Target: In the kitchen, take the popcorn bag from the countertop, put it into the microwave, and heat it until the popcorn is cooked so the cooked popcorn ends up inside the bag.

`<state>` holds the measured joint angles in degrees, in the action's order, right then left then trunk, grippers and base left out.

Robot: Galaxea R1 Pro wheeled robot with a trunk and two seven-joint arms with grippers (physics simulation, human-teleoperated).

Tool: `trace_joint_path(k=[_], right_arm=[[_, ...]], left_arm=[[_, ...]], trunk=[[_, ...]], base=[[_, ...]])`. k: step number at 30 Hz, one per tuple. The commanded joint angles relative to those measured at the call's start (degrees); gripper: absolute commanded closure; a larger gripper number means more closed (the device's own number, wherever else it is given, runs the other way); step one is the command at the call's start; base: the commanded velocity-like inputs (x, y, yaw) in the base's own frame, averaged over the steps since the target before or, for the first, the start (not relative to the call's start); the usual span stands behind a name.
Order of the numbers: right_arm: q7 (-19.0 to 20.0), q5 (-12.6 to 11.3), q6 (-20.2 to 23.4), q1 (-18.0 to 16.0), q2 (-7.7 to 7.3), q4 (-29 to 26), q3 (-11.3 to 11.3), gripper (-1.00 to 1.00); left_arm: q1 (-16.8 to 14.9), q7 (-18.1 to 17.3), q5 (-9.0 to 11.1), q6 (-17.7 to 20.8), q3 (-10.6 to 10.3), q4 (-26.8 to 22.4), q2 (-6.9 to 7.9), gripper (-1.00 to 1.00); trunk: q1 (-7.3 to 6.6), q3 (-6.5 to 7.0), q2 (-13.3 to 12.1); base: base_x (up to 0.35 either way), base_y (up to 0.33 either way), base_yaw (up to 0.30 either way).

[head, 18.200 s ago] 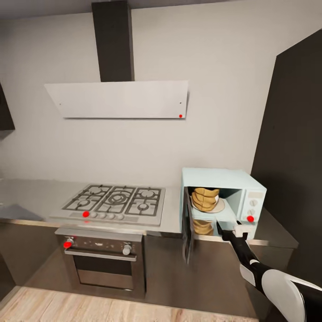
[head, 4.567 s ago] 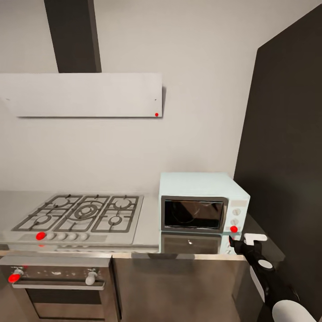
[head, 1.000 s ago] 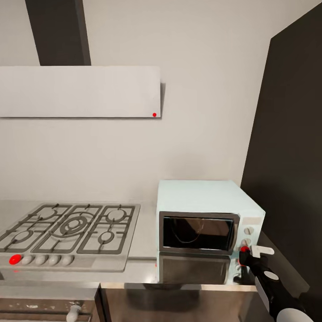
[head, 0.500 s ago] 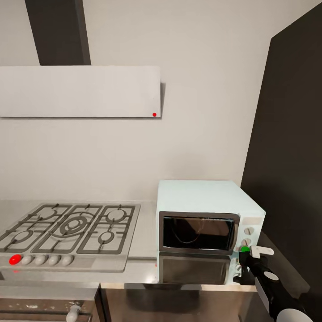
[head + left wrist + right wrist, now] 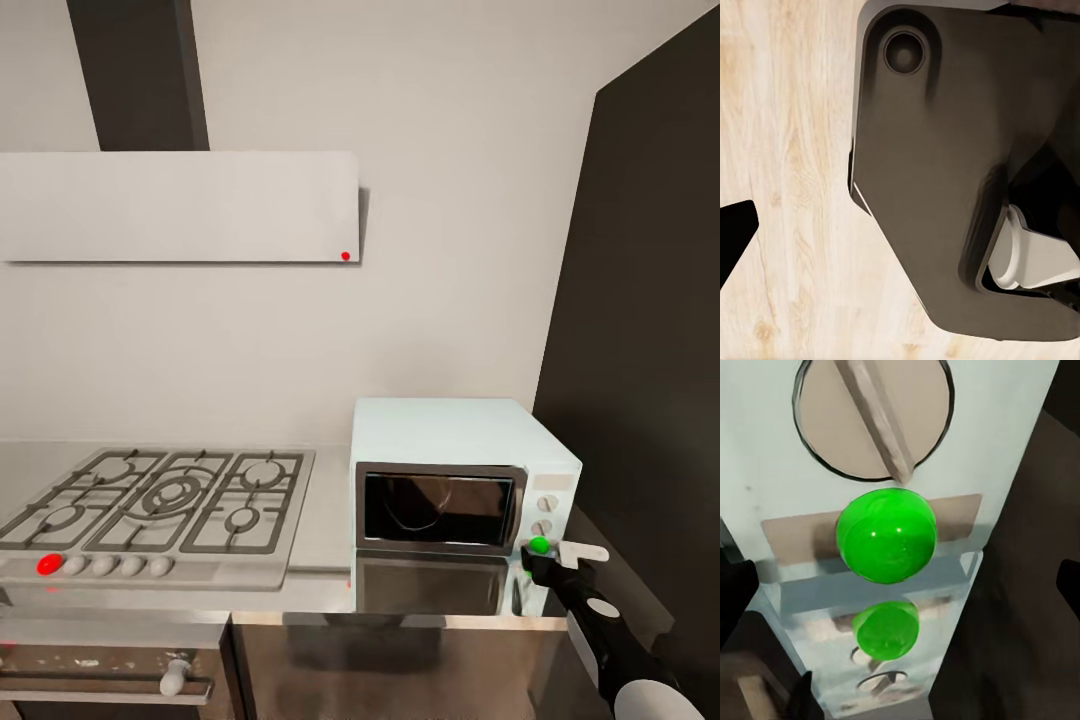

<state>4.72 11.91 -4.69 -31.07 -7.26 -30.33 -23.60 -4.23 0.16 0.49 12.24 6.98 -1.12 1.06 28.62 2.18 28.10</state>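
The pale mint-blue microwave (image 5: 455, 440) stands on the grey countertop (image 5: 320, 520) with its dark glass door shut. The popcorn bag and popcorn are hidden behind that door. The dot (image 5: 540, 545) on the panel glows green below two round knobs. My right gripper (image 5: 555, 557) hovers just in front of and below this dot. In the right wrist view the green dot (image 5: 886, 535) is close up under a knob (image 5: 874, 412), and the dark fingertips (image 5: 735, 589) sit wide apart at the picture's edges, holding nothing. My left gripper's fingertip (image 5: 731, 240) hangs over the wooden floor.
A gas hob (image 5: 165, 505) with a red dot lies left of the microwave, under a white hood (image 5: 180, 205). An oven handle (image 5: 175, 680) shows below the counter edge. A tall dark cabinet (image 5: 640, 330) walls in the right side. The robot's dark base (image 5: 945, 172) is beside the left gripper.
The microwave's dot turned from red to green. The right gripper has drawn back a little from the panel, and the head view has shifted slightly. Earlier the door stood open with the bag inside.
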Motion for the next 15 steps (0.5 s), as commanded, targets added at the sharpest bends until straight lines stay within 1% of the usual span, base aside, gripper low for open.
trace_joint_path(k=[1,5,7,15], right_arm=[[0.5,0.6,-0.2,0.0,0.05,0.0,-0.5,-1.00],[0.5,0.6,-0.2,0.0,0.05,0.0,-0.5,-1.00],[0.5,0.6,-0.2,0.0,0.05,0.1,-0.5,-1.00],[1.5,0.6,-0.2,0.0,0.05,0.0,-0.5,-1.00]], left_arm=[[0.0,0.0,0.0,0.4,0.4,-0.1,0.00,-1.00],[0.0,0.0,0.0,0.3,0.3,-0.1,-0.11,-1.00],[0.0,0.0,0.0,0.3,0.3,-0.1,-0.26,-1.00],[0.0,0.0,0.0,0.3,0.3,-0.1,-0.35,-1.00]], trunk=[[0.02,-0.02,0.0],[0.02,-0.02,0.0],[0.02,-0.02,0.0],[0.02,-0.02,0.0]], base=[[0.000,0.000,0.000],[-0.009,0.000,0.000],[-0.155,0.000,0.000],[-0.316,0.000,0.000]])
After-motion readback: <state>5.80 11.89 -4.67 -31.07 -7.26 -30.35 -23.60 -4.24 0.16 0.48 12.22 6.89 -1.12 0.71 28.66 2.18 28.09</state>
